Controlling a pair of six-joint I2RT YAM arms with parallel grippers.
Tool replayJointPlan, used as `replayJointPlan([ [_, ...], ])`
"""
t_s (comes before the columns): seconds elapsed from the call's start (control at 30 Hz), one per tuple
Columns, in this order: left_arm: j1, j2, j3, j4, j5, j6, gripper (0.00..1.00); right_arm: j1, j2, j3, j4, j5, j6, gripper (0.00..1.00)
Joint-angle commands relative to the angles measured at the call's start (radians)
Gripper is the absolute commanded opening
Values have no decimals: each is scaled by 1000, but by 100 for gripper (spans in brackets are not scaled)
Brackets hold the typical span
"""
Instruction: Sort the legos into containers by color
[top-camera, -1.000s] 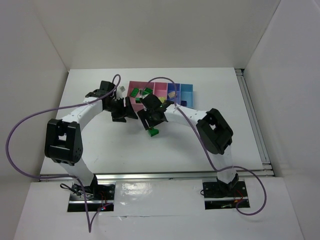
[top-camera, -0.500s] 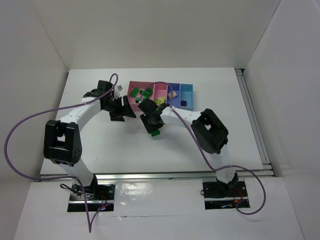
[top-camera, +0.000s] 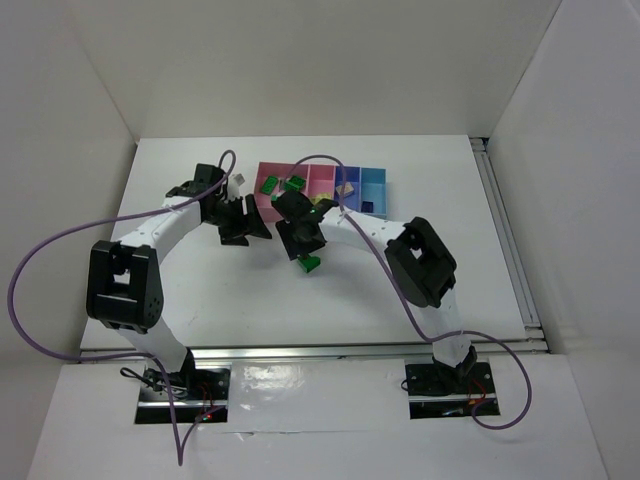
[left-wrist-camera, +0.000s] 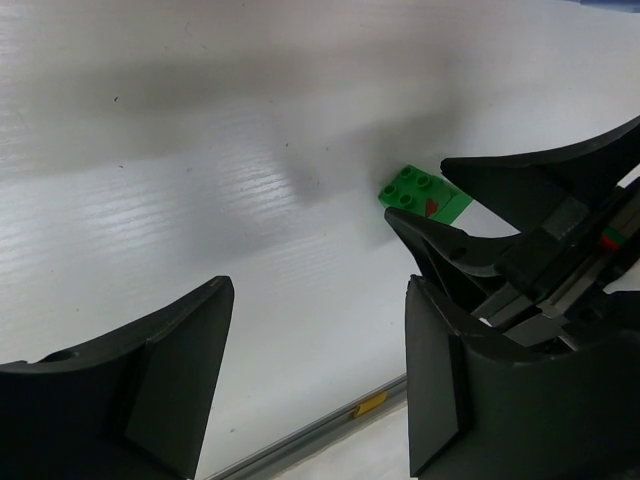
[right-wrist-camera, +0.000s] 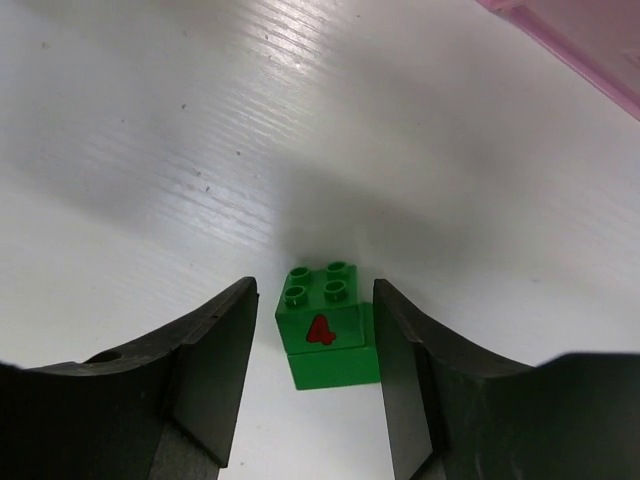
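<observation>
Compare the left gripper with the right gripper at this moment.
The right gripper straddles a green brick marked 4, standing on the table; the left gripper has nothing between its jaws. In the top view the left gripper sits left of the large pink tray, the right gripper on its near side. Both are open and low over the table.

L arm (top-camera: 165, 225), R arm (top-camera: 368, 231): white links, blk joints, purple cable (top-camera: 14, 292) off each. L claw (left-wrist-camera: 318, 300), R claw (right-wrist-camera: 315, 290): blk wedges.
</observation>
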Motion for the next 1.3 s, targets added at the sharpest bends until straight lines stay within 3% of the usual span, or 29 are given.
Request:
replayJointPlan([
  [0.0,6,-39,-5,17,29,4,73,11,19,71,-78,33,60,58],
  [0.87,6,-30,-5,26,56,4,73,11,67,83,-101,18,22,55],
  [1.13,6,-21,-17,26,56,15,73,11,67,103,-103,39,49,31],
  [1.27,6,-123,-126,63,52,5,73,-10,47,126,-113,19,81,28],
])
